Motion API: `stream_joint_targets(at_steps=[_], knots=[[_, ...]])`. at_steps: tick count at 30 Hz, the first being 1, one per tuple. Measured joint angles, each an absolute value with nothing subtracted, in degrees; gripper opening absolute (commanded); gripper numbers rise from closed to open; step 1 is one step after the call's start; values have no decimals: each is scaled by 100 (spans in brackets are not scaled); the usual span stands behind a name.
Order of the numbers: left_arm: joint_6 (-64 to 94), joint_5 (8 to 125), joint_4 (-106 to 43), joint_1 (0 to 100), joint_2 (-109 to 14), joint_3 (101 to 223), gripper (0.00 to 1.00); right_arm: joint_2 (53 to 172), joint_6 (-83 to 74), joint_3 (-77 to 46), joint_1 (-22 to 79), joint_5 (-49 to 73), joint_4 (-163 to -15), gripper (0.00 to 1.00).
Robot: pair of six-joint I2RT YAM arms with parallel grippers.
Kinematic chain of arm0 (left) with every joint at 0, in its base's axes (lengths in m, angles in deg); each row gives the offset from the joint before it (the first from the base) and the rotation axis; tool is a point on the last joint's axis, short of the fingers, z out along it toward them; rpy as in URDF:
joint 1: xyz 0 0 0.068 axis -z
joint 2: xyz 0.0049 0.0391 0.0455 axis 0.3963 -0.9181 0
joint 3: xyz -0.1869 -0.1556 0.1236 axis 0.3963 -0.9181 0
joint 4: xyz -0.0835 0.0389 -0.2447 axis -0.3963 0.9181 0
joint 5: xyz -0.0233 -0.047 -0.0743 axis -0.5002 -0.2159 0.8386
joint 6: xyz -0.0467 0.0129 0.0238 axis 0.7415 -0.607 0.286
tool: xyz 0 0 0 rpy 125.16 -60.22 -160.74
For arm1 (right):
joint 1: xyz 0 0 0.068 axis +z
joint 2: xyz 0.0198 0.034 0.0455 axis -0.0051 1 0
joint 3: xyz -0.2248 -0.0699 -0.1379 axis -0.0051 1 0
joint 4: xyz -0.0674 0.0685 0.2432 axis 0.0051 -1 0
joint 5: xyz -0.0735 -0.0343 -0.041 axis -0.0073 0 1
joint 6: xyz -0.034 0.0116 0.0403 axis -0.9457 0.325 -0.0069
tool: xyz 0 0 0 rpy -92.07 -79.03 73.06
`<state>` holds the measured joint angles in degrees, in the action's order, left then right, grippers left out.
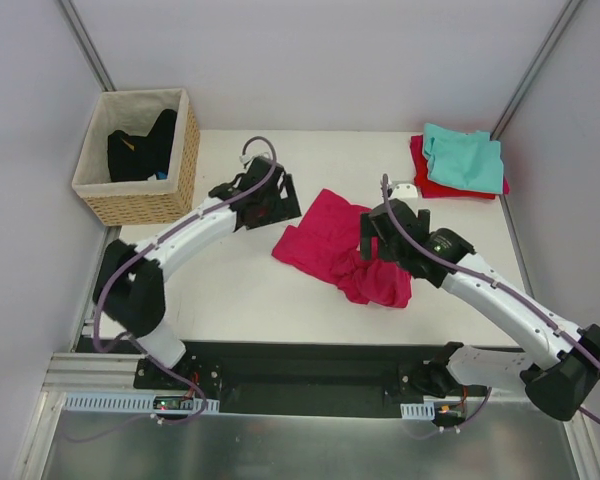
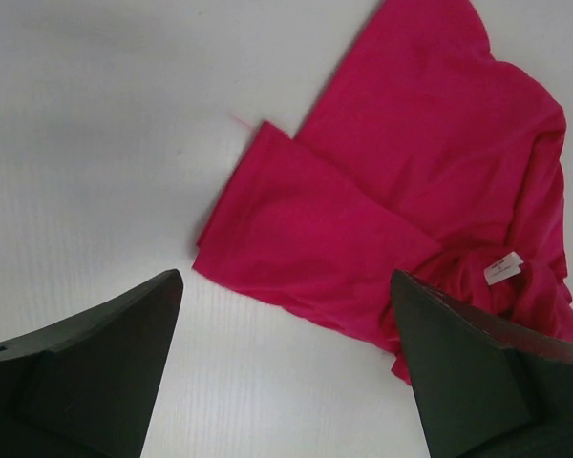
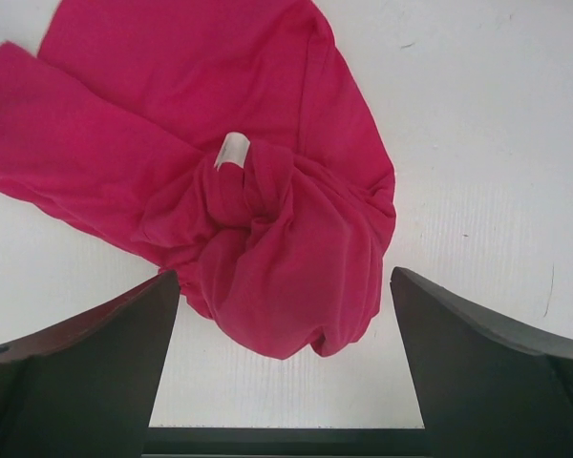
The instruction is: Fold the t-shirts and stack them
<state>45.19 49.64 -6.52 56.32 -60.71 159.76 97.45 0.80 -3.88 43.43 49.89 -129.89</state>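
The magenta-pink t-shirt point(image 1: 338, 248) lies crumpled at the table's middle, one part spread flat and the near-right part bunched up. Its white neck label point(image 3: 232, 150) shows in the bunch. My right gripper point(image 3: 285, 277) hovers open just above the bunched end point(image 3: 296, 277), holding nothing. My left gripper point(image 2: 286, 286) is open over the bare table at the shirt's left edge point(image 2: 296, 239), empty too. In the top view the left gripper point(image 1: 280, 203) is left of the shirt and the right gripper point(image 1: 378, 240) is over its right side. A folded teal t-shirt point(image 1: 465, 160) rests on a red one point(image 1: 420, 172) at the back right.
A wicker basket point(image 1: 145, 205) with dark clothes inside stands at the back left corner. A small white part of my right gripper's mount shows near the red shirt. The table's near edge point(image 3: 286, 434) runs just below the bunched shirt.
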Motion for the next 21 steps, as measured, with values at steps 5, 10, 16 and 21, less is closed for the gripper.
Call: stream_joint_targets(at_steps=[5, 10, 16, 21], knots=[[4116, 5369, -770, 5616, -7542, 17477, 72, 9658, 85, -80, 4343, 4895, -12965, 96], [3699, 6127, -920, 5540, -9225, 19536, 33, 9323, 61, 32, 4343, 4915, -12926, 96], [3555, 7192, -1102, 5332, -10842, 21344, 36, 8963, -62, 97, 4337, 5044, -12930, 96], [3607, 7594, -1073, 5129, -11551, 21645, 66, 8945, -171, 102, 4317, 5033, -12921, 96]])
